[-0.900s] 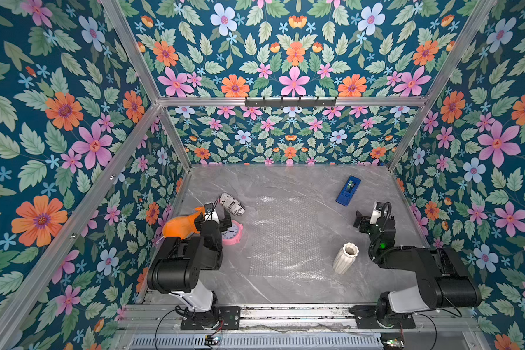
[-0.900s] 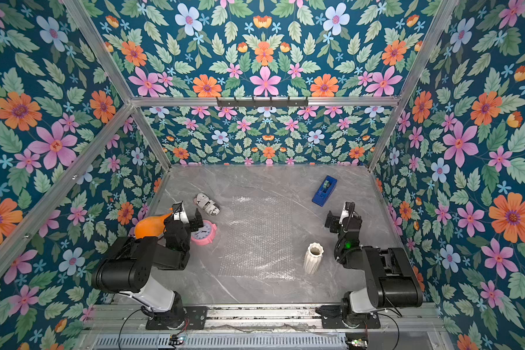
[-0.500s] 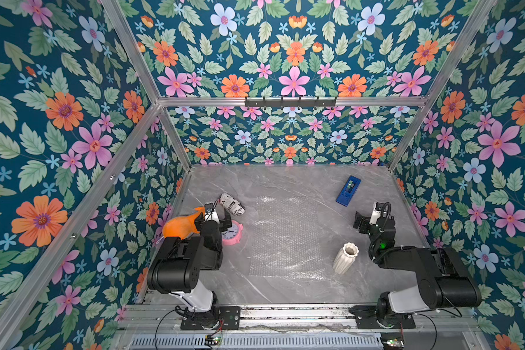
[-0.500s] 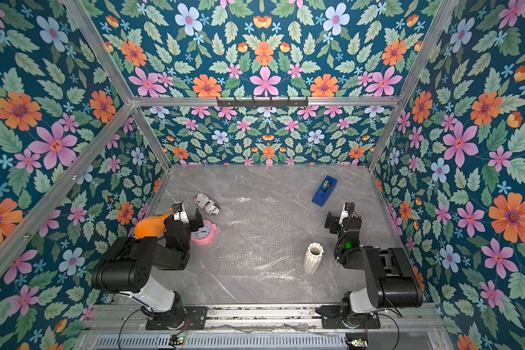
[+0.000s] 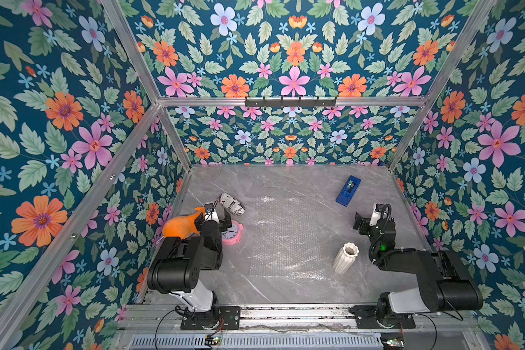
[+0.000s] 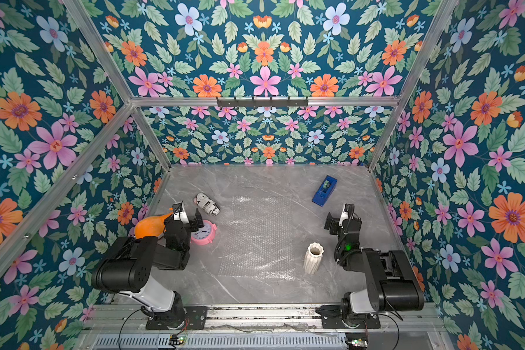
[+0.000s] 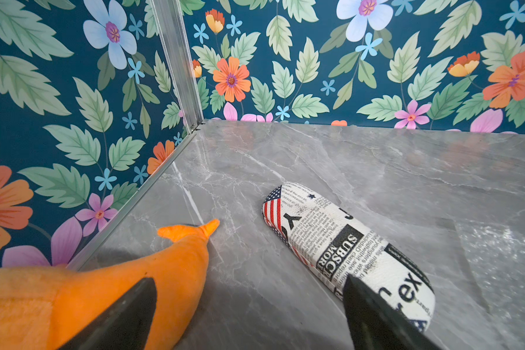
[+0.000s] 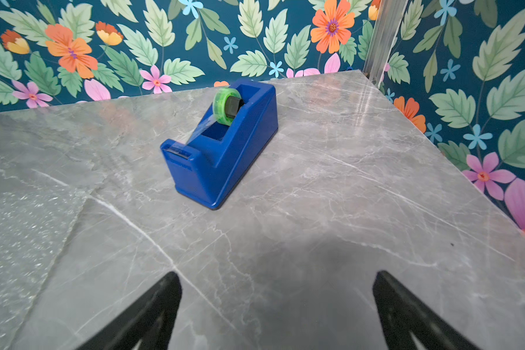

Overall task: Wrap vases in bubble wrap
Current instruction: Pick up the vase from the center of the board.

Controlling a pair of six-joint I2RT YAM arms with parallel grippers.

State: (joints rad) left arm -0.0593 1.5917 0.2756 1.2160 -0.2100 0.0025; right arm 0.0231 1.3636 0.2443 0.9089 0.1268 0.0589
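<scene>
Change: nothing has visibly shifted since the earlier frames; arms, vase and sheet lie where they did.
Enclosure: dark-blue floral-print walls point(image 5: 73, 121) on an aluminium frame, closing three sides.
Surface: grey marble-patterned tabletop point(image 5: 270, 178).
Bubble wrap: clear, shiny rectangular bubble-wrap sheet point(image 5: 285, 236), spread flat in the middle of the tabletop with its long side running away from the arm bases; seen in both top views.
Left gripper: black left gripper point(image 7: 246, 281), jaws spread wide with only bare tabletop between the fingers; it holds nothing. In the left wrist view one finger overlaps the plush and the other the printed cylinder; contact cannot be told.
Right gripper: black right gripper point(image 8: 275, 273), jaws spread wide over bare tabletop, holding nothing, facing the dispenser.
Plush: orange soft plush toy point(image 5: 179, 225), against the left wall beside the left arm.
Vase: cream-white ribbed ceramic vase with a scalloped rim point(image 5: 345, 257), upright on the bare tabletop, just beside the sheet's near right corner and near the right arm.
Dispenser: blue plastic tape dispenser with a green roll point(image 8: 222, 151), far right, well apart from the vase.
Cylinder: black-and-white newspaper-print cylinder point(image 7: 346, 248), lying on its side left of the sheet.
Clock: pink round alarm clock point(image 5: 232, 233), partly hidden by the left arm.
</scene>
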